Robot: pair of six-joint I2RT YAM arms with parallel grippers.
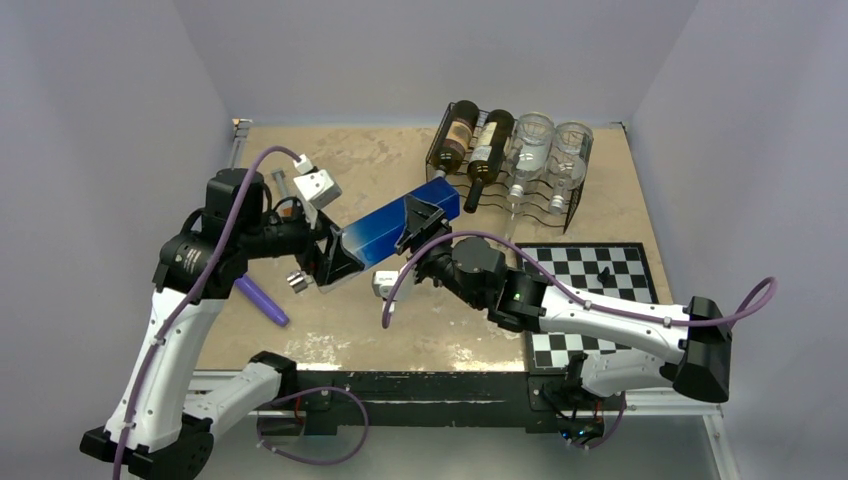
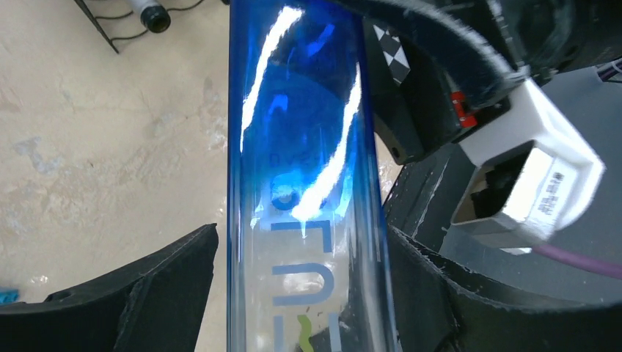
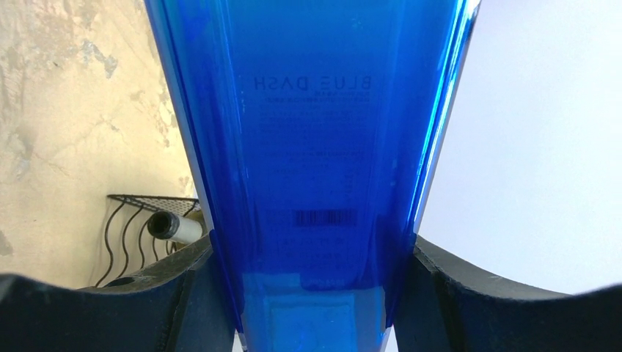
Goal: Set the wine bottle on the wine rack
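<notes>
A tall blue glass wine bottle (image 1: 395,230) hangs tilted above the table between both arms, in front of the black wire wine rack (image 1: 562,208). My right gripper (image 1: 420,228) is shut on the wine bottle (image 3: 308,132), both fingers pressed to its sides in the right wrist view. My left gripper (image 1: 335,262) straddles the other end of the wine bottle (image 2: 304,147). Its right finger (image 2: 418,279) touches the glass, while the left finger (image 2: 176,279) stands a narrow gap away. The wine rack (image 3: 132,220) shows behind the bottle on the left in the right wrist view.
Two dark bottles (image 1: 458,135) (image 1: 490,148) and two clear bottles (image 1: 530,150) (image 1: 568,155) lie in the rack. A chessboard (image 1: 590,280) lies at the right under the right arm. A purple object (image 1: 262,300) lies at the left by the left arm.
</notes>
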